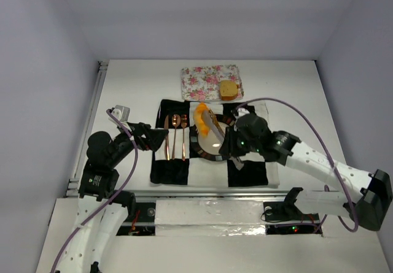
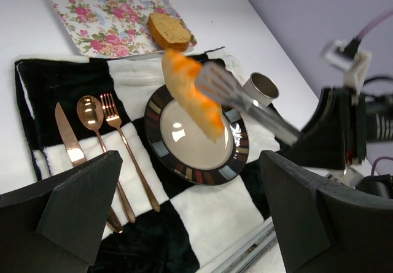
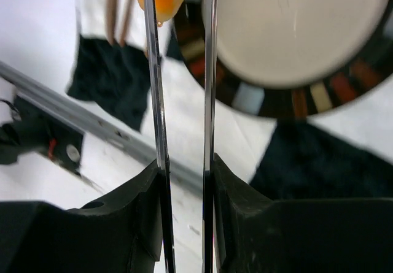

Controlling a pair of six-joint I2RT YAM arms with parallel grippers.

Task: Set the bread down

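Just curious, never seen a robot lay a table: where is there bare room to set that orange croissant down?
Bare: the cream centre of the plate, inside its striped rim, and the floral tray left of the bun. Crowded: the left side of the placemat with knife, spoon and fork; right of the plate, the small cup and the right pincer gripping the tongs.

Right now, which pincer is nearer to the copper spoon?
Left. The left pincer hovers open just left of the spoon, by the knife. The right pincer is across the plate, on the spoon's other side, gripping tongs that hold the croissant.
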